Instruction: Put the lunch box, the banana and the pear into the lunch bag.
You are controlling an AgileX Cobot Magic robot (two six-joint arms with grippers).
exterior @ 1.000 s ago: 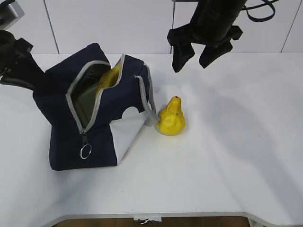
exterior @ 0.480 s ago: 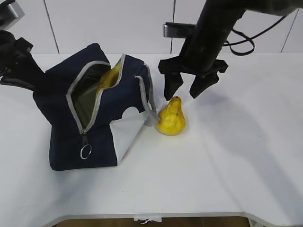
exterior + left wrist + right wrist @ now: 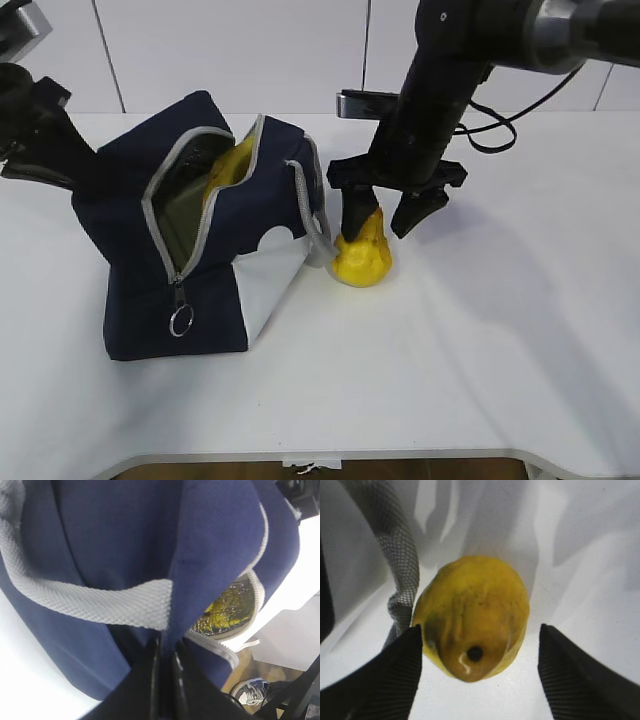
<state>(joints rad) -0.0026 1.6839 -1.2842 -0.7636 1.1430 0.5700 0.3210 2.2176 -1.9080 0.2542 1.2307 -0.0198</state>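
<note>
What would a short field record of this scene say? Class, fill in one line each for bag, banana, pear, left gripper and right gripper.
bag: lunch bag on the table, zipper open
banana: banana inside the bag, showing through the opening
pear: pear upright on the table beside the bag
left gripper: left gripper shut on the bag's fabric
right gripper: right gripper open, fingers either side of the pear
</note>
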